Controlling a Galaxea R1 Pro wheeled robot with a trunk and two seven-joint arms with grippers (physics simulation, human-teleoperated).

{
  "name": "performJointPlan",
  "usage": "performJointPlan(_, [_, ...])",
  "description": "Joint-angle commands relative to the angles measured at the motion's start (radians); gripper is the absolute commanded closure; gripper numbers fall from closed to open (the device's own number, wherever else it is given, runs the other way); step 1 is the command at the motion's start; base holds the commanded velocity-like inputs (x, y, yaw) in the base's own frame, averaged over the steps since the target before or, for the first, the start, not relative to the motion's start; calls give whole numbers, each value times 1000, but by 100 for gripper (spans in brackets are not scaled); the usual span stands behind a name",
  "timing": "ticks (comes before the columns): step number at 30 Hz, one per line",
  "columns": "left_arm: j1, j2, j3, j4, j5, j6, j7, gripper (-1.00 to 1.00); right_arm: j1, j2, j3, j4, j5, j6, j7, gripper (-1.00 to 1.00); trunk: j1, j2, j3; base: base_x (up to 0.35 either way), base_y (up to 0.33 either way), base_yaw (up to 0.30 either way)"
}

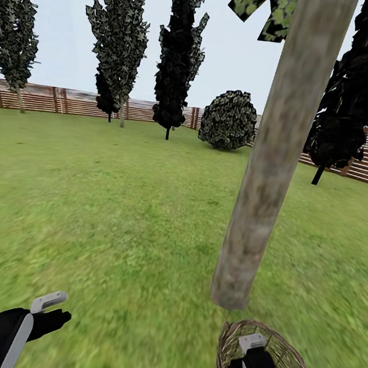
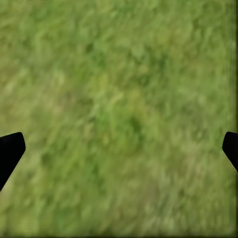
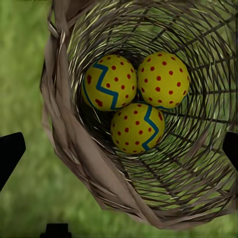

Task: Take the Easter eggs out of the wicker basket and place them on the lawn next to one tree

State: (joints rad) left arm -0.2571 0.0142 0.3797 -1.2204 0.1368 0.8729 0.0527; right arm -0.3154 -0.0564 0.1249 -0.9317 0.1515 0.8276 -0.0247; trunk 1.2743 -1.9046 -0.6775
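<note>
Eggs point(image 3: 137, 94): I judge them smooth, round, slippery; I'd pinch one across its middle.
Right gripper point(image 3: 119, 148): fingers spread, over the wicker basket point(image 3: 69, 144).
Left gripper point(image 2: 119, 148): fingers spread, empty.

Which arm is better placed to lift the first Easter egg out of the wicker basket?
The right. Its gripper hangs open over the wicker basket, looking down on all three Easter eggs. The left gripper is over bare lawn, away from the basket.

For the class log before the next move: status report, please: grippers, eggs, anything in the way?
Left gripper open over grass, empty. Right gripper open above basket. Three eggs inside, untouched. Tree just beyond basket; nothing blocking.
</note>
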Motion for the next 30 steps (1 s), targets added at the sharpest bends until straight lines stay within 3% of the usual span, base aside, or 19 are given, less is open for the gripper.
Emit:
performJointPlan(1, [-1,-1,1,-1,9,5,6,-100,-1,-1,4,-1,2,5,-3,-100,-4,7,2,0,0,0])
performJointPlan(7, [-1,-3,0,12,11,4,6,-100,-1,-2,3,-1,3,5,-3,-100,-27,49,21,0,0,0])
performJointPlan(12, [-1,-4,1,16,13,3,4,-100,-1,-2,4,-1,5,5,-3,-100,-27,49,21,0,-30,0])
performJointPlan(18, [-1,-6,-1,20,9,-47,4,-100,-1,-2,4,-1,6,5,-2,-100,-27,49,21,0,-269,0])
performJointPlan(30, [-1,-8,1,22,10,-54,4,-100,-1,-8,1,-1,-3,1,6,-100,-27,49,21,0,-251,0])
